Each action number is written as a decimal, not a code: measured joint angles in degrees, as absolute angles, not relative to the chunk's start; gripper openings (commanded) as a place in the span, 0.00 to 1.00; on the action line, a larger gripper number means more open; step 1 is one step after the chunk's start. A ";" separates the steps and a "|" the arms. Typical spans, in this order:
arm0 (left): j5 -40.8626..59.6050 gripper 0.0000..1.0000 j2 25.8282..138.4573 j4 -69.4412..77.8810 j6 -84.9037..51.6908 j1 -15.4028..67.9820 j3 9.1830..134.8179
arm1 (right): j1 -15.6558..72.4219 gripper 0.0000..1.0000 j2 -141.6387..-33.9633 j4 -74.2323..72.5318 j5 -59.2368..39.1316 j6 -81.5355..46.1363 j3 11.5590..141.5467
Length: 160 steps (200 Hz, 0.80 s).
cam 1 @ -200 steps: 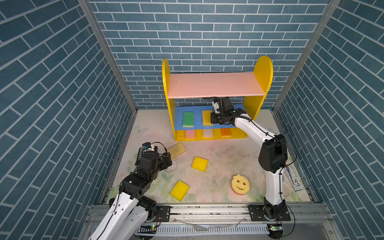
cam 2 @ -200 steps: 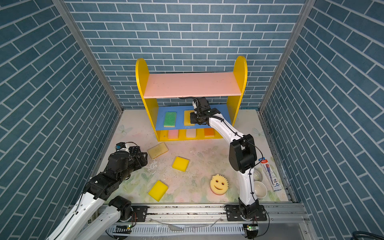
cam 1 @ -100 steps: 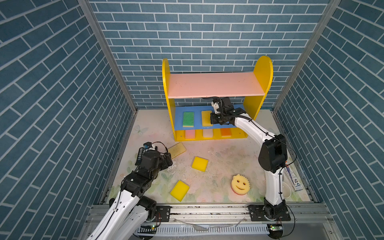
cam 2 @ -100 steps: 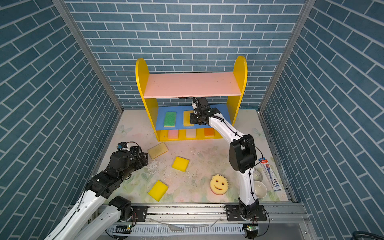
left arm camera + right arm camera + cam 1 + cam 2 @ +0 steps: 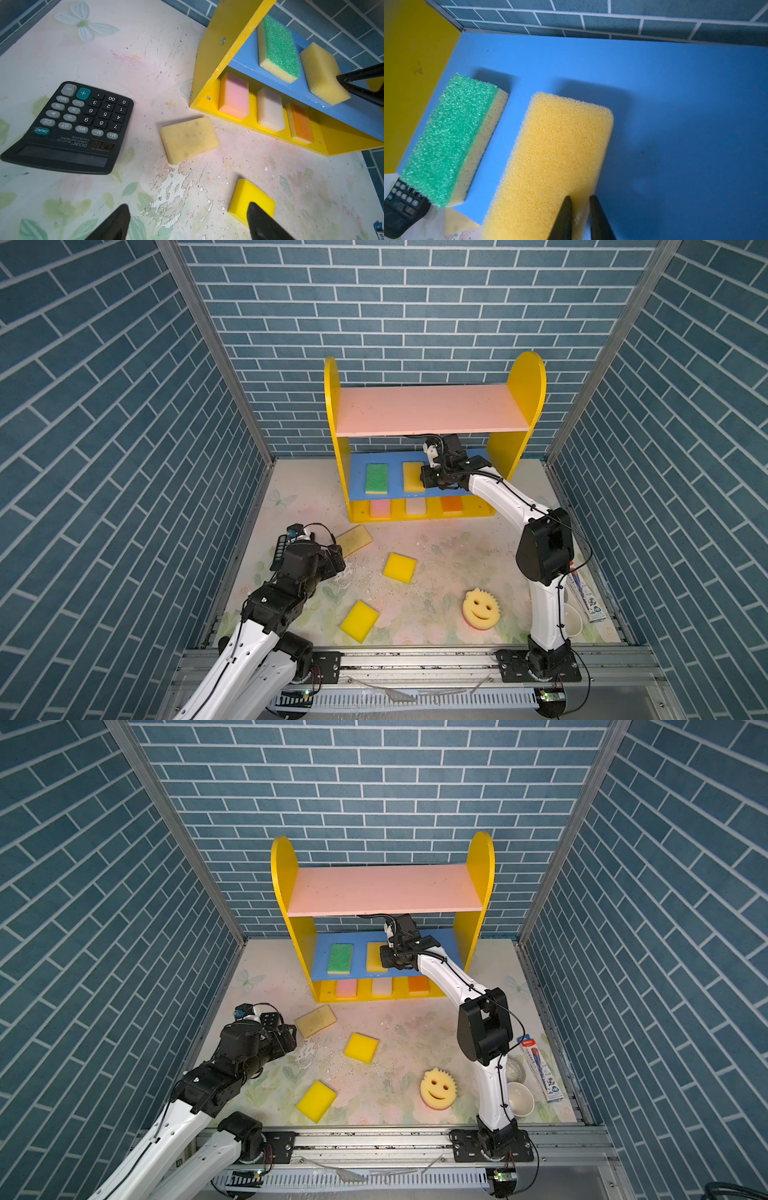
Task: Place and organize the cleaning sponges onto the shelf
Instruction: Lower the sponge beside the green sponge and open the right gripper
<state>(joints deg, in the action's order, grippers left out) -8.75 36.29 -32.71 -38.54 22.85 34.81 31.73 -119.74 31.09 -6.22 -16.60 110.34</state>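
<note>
Sponges are being kept partly on the three-level shelf (image 5: 524, 406) and partly on the floral tabletop (image 5: 449, 539). On the blue middle board (image 5: 654, 83), a green-topped sponge (image 5: 452, 135) is being flanked by a coarse yellow sponge (image 5: 558, 155), whose near edge is being straddled by the right gripper (image 5: 580, 200). Its jaws are being seen only a sliver apart, and whether the foam is being pinched cannot be told. On the yellow base, a pink sponge (image 5: 233, 96), a whitish sponge (image 5: 270, 109) and an orange sponge (image 5: 301, 122) are being displayed side by side. The left gripper (image 5: 188, 207) is being held well above the tabletop, jaws wide apart and gripping nothing, near a tan sponge (image 5: 189, 139), a black calculator (image 5: 72, 124) and a bright yellow square sponge (image 5: 247, 191). Nearer the front, another yellow sponge (image 5: 359, 621) and a smiley-face sponge (image 5: 481, 608) are being shown lying apart.
</note>
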 measured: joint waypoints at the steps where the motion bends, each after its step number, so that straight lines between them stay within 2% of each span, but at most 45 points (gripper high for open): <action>1: -8.75 0.89 36.29 -32.71 -38.54 22.85 34.81 | 31.70 0.19 -119.74 31.09 -6.22 -16.60 110.37; 160: -8.78 0.89 36.23 -32.73 -38.57 22.85 34.81 | 31.73 0.34 -120.44 34.00 -4.23 -16.43 113.65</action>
<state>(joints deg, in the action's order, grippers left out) -8.78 36.23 -32.73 -38.57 22.85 34.81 31.73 -120.44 34.00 -4.23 -16.43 113.65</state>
